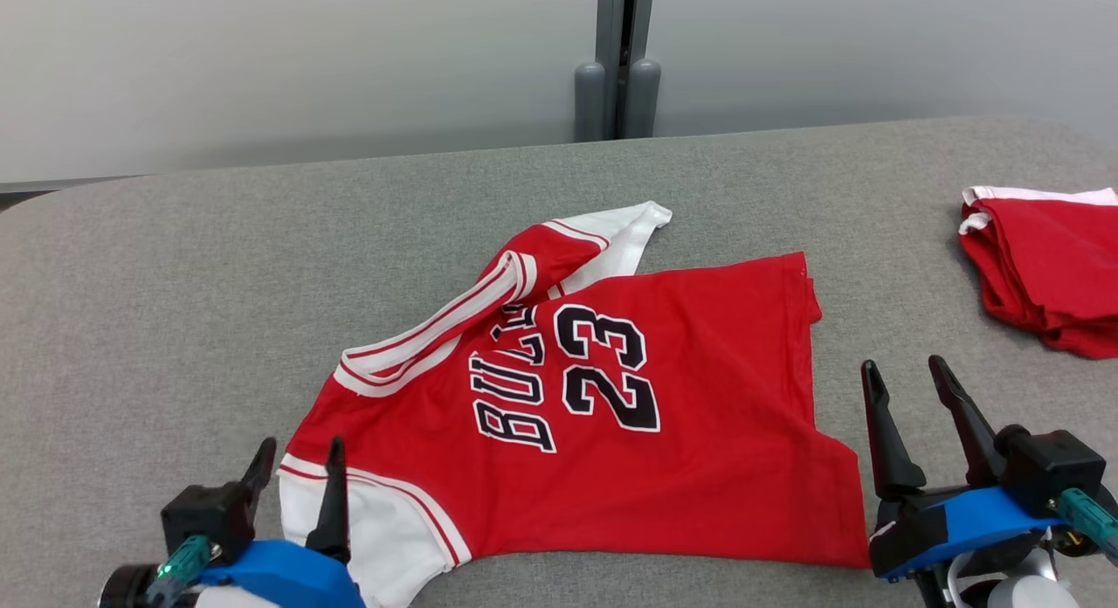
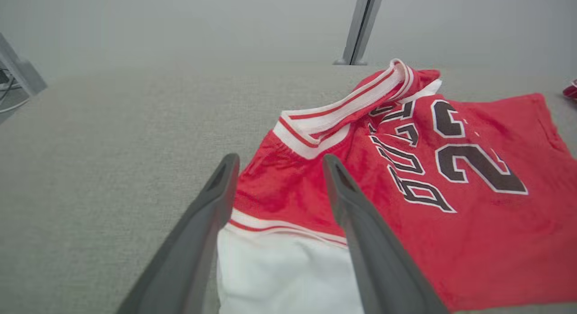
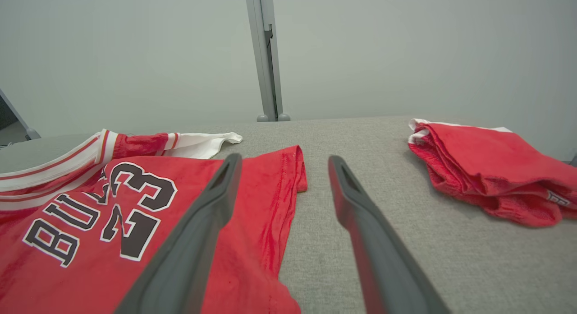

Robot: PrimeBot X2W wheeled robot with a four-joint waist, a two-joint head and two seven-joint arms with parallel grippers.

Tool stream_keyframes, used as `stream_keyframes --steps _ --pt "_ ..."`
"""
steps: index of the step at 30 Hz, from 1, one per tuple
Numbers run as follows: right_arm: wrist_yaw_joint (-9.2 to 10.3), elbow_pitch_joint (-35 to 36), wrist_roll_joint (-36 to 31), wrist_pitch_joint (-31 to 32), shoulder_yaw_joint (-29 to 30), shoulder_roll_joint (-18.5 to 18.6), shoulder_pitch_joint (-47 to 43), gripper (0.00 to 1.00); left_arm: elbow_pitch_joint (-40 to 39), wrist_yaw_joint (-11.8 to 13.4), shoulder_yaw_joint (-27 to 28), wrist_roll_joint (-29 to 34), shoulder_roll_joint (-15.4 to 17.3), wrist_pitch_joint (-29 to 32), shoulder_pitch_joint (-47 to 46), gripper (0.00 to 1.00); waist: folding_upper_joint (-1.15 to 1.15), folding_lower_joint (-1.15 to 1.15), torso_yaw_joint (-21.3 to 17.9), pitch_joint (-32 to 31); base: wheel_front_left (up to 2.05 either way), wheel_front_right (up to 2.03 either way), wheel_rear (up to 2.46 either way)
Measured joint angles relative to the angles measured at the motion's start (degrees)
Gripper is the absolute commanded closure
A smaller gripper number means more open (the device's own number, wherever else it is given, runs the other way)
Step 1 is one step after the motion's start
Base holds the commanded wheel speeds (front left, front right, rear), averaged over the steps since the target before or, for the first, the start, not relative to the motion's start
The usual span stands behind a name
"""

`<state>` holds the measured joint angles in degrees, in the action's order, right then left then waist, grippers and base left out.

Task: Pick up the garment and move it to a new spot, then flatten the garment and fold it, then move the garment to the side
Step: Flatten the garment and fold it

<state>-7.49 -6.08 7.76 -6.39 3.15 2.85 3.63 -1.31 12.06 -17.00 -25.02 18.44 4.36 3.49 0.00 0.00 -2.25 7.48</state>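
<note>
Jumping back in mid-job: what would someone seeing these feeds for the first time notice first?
The red jersey with a black 23 lies spread at the middle of the table, one shoulder folded over. A second red garment sits bundled at its right edge. Both grippers are open near the robot: the left gripper over the white sleeve, the right gripper beside the hem.

Garment (image 1: 611, 433): one red short-sleeved jersey with white sleeves, red-and-white striped trim at collar and armholes, and black, white-edged chest print reading "BUL…" over "23". It lies print side up on the grey table (image 1: 175, 285), near the front edge, spread mostly flat and unfolded. The collar is toward the left and the hem toward the right. The near sleeve lies flat. The far sleeve and shoulder are bunched and turned over, hiding the last letters. The hem is slightly rumpled.
</note>
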Motion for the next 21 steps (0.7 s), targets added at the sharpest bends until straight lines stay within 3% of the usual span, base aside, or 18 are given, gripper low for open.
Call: stream_keyframes --steps 4,10,17,21 --pt "0.0 0.0 0.0 0.0 -0.4 0.0 0.3 0.0 1.8 -3.5 -3.3 1.9 1.1 1.6 -5.4 0.0 0.0 0.0 -0.5 0.6 0.0 0.0 0.0" --pt "0.0 0.1 -0.3 0.3 -2.0 0.0 1.6 0.0 10.7 -9.1 -8.6 5.3 1.3 5.1 -17.1 0.0 0.0 0.0 -1.8 2.4 0.0 0.0 0.0" --pt "0.0 0.0 -0.7 0.5 -4.2 0.0 3.4 0.0 22.6 -13.2 -12.2 7.4 -1.1 5.6 -27.4 0.0 0.0 0.0 -3.9 5.3 0.0 0.0 0.0" --pt "0.0 -0.2 -0.8 0.3 -4.9 0.0 4.4 0.0 30.5 -14.0 -13.8 9.0 -2.3 5.0 -32.5 0.0 0.0 0.0 -5.1 7.4 0.0 0.0 0.0"
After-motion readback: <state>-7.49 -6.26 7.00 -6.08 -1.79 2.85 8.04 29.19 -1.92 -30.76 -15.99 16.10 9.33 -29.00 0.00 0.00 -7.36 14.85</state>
